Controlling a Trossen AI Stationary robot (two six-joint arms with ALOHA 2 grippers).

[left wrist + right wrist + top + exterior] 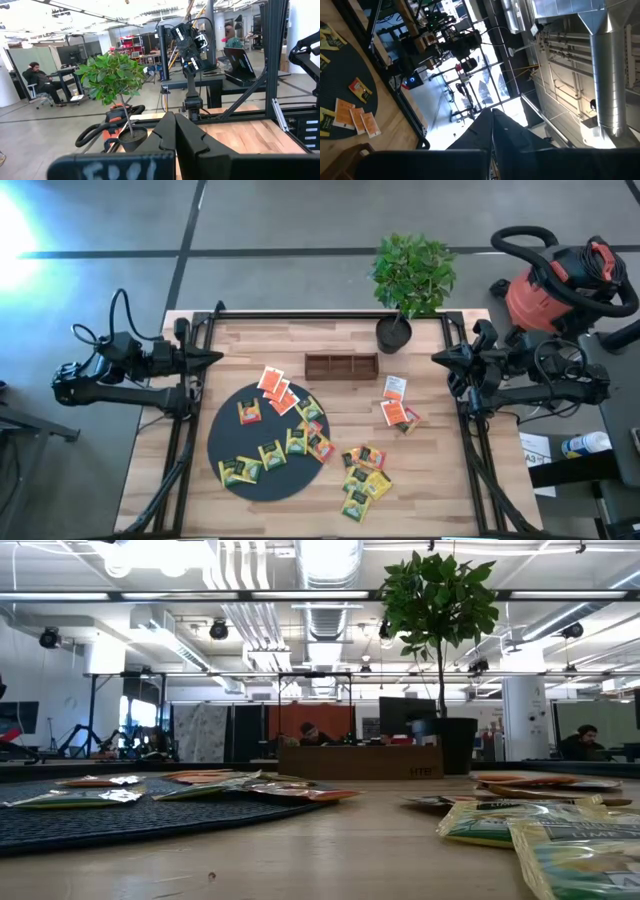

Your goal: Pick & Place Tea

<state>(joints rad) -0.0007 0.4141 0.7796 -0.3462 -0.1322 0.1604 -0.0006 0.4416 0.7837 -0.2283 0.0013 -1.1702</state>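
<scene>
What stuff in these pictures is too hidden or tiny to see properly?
- Wooden box compartments: high view, too small to tell what is inside.
- Tea sachets print: high view, too small to read.
- Nearest sachets: low view, blurred and cut off by the edge.
- Plant pot: left wrist view, partly behind the left gripper fingers.

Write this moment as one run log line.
left claw: shut, parked at table's left edge | right claw: shut, parked at right edge | tea: scattered on mat and table, untouched
</scene>
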